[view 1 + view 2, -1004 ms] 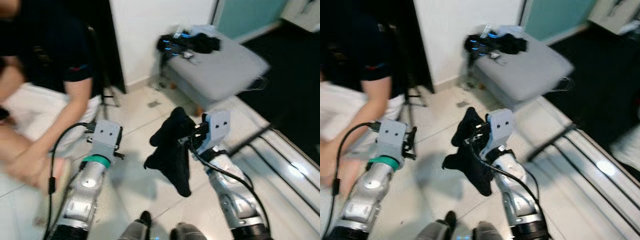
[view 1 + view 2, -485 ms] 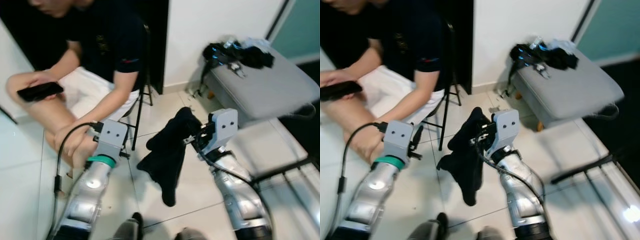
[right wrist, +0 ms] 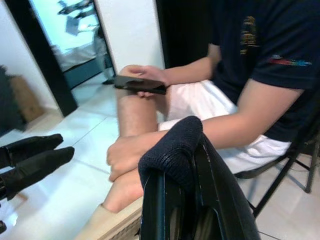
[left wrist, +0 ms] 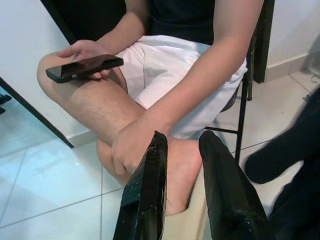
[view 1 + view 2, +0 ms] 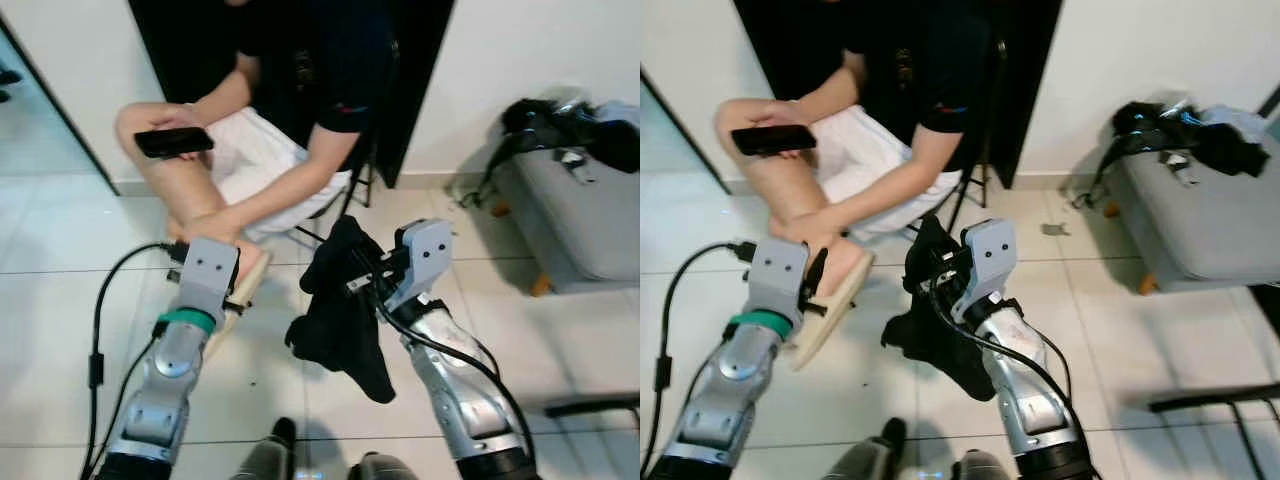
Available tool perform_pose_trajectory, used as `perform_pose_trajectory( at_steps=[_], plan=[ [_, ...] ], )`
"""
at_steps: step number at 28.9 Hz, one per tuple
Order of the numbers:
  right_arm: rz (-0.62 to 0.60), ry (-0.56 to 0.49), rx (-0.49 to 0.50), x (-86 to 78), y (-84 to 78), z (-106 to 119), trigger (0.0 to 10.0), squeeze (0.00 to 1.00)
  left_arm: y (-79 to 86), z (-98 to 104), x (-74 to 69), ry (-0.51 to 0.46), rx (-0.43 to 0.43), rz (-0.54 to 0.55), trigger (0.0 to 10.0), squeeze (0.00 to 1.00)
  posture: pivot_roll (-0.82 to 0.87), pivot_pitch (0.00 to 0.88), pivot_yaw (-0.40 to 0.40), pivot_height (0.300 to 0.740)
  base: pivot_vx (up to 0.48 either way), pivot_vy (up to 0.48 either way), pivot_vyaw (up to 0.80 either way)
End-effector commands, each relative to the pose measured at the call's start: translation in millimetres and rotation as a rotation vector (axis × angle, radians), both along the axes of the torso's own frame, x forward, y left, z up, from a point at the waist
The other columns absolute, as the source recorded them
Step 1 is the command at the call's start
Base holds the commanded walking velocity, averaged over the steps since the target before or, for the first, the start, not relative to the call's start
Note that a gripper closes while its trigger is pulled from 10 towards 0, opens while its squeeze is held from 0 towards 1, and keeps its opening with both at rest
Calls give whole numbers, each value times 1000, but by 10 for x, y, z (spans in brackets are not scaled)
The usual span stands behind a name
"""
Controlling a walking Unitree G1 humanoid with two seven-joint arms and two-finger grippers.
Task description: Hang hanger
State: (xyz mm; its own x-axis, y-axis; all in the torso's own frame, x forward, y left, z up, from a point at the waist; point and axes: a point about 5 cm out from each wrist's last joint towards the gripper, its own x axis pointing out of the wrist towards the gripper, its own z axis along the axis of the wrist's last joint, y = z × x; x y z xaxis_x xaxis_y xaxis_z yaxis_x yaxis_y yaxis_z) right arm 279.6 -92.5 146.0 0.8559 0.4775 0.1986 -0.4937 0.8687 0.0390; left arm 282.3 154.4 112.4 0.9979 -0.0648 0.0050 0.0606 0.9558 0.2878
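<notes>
A black garment (image 5: 340,320) hangs in front of me, draped over the tips of my right gripper (image 5: 365,275), which is shut on it at chest height. In the right wrist view the dark knit cloth (image 3: 172,150) covers the fingertips. I cannot make out a hanger under the cloth. My left gripper (image 4: 182,145) is held out beside it, slightly open with nothing between its fingers (image 4: 150,190). It points toward a seated person's leg and foot.
A person (image 5: 300,90) sits on a folding chair close ahead, holding a phone (image 5: 175,142), one foot (image 5: 245,275) just beyond my left gripper. A grey bench (image 5: 580,220) with dark items (image 5: 545,125) stands at the right wall. A black bar (image 5: 590,405) lies on the floor right.
The whole view has swung left: the person now sits straight ahead and the bench has slid to the right edge. Both arms keep their pose, the garment still held.
</notes>
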Motion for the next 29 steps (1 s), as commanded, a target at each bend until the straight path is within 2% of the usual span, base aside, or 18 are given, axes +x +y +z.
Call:
perform_pose_trajectory(
  at_steps=[1, 7, 12, 16, 18, 20, 21, 24, 25, 29],
  plan=[
    [42, 8, -17, -39, 31, -31, 10000, 0, -3, -23, -10, 10, 18, -1, 10000, 0, -44, 51, 43, 740, 0, 0, 750],
    [183, 23, -92, -130, 98, -101, 10000, 0, 32, -17, -2, 2, 28, 19, 10000, 0, -41, 42, 42, 740, 0, 0, 750],
    [241, 31, -144, -172, 82, -136, 10000, 0, 40, -10, 6, -1, 30, 24, 10000, 0, -40, 38, 41, 740, 0, 0, 753],
    [273, 44, -184, -212, 8, -170, 10000, 0, 44, -7, 9, -4, 32, 27, 10000, 0, -40, 38, 41, 740, 0, 0, 750],
    [328, 76, -205, -325, -139, -195, 10000, 0, 59, -10, 6, -4, 35, 32, 10000, 0, -36, 36, 36, 740, 0, 0, 753],
    [415, 110, -210, -458, -214, -205, 10000, 0, 72, -15, 4, -3, 38, 35, 10000, 0, -39, 36, 37, 740, 0, 0, 738],
    [490, 131, -212, -540, -209, -206, 10000, 0, 70, -19, 3, -2, 38, 34, 10000, 0, -43, 37, 41, 740, 0, 0, 731],
    [540, 146, -214, -594, -202, -208, 10000, 0, 67, -22, 2, -1, 38, 34, 10000, 0, -43, 37, 41, 740, 0, 0, 731],
    [593, 156, -224, -635, -170, -210, 10000, 0, 56, -28, 6, 1, 39, 30, 10000, 0, -51, 38, 45, 740, 0, 0, 725],
    [579, 126, -227, -571, -96, -187, 10000, 0, 37, -28, 20, 1, 38, 24, 10000, 0, -47, 39, 44, 740, 0, 0, 727]
  ],
)
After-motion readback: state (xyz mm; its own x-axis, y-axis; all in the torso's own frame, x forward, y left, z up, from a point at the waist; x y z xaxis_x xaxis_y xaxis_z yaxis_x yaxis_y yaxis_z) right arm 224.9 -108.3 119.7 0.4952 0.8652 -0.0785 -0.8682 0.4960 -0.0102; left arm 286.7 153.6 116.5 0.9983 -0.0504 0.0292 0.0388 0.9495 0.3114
